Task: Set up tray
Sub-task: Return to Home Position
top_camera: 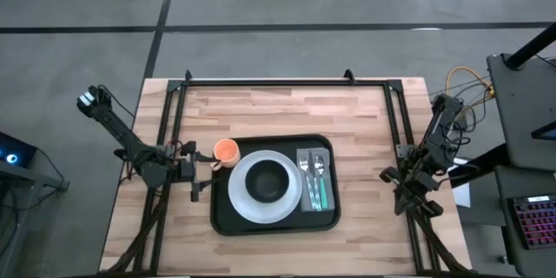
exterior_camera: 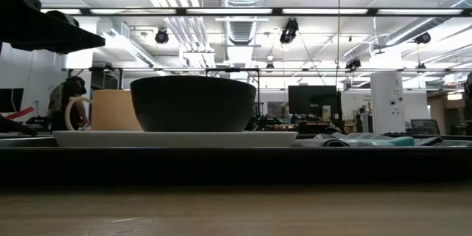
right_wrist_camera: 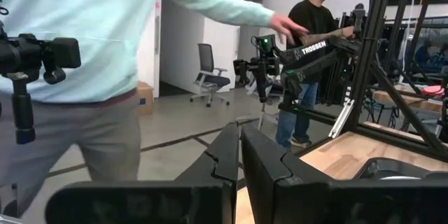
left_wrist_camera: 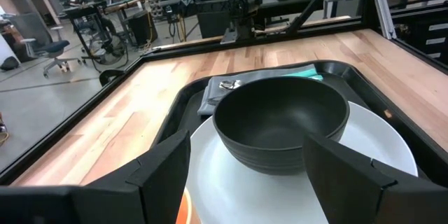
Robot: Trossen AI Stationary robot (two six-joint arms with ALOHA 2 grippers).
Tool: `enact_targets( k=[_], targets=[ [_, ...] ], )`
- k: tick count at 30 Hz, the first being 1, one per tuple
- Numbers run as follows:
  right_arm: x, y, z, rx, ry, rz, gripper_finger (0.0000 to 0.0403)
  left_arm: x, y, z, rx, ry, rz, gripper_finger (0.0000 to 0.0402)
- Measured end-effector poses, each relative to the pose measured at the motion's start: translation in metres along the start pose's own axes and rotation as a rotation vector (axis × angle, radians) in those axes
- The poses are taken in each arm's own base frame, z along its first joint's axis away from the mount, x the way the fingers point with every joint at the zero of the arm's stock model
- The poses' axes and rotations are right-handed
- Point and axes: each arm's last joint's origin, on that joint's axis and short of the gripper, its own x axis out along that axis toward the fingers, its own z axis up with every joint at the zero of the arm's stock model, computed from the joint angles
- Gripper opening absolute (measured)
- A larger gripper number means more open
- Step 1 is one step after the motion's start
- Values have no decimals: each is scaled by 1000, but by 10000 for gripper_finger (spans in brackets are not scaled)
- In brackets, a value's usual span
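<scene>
The black tray point(top_camera: 323, 217) lies mid-table and shows as a dark band in the low view point(exterior_camera: 221, 164). On it rests a white plate point(top_camera: 243, 204) with a black bowl point(top_camera: 268, 181) standing in it. Cutlery lies on a grey napkin point(top_camera: 314, 181) along the tray's right side. An orange cup point(top_camera: 226, 150) stands at the tray's far left corner. My left gripper point(top_camera: 207, 174) is open, just left of the plate, level and pointing right. In its wrist view point(left_wrist_camera: 245, 147) the fingers frame the bowl point(left_wrist_camera: 280, 119), and a sliver of orange point(left_wrist_camera: 183, 211) shows low between them. My right gripper point(right_wrist_camera: 240, 155) is shut and waits at the table's right edge.
Bare wood lies on the far side point(top_camera: 287, 109) and near side of the tray. Black frame rails point(top_camera: 174, 113) run along the table's left, right and far edges. In the right wrist view, two people point(right_wrist_camera: 105, 35) stand in the room beyond the table.
</scene>
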Motion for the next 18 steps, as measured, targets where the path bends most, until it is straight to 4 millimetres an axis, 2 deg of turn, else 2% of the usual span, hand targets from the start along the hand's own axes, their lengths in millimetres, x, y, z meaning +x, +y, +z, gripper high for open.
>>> enact_targets(
  k=[9,14,18],
  targets=[
    [1,0,-1,-2,11,0,9,-1,1,-3,-2,-2,0,253],
    [1,0,-1,-2,11,0,8,-4,6,-17,-11,-9,0,253],
    [1,0,-1,-1,11,0,9,-5,12,-19,-17,-7,23,253]
  ],
)
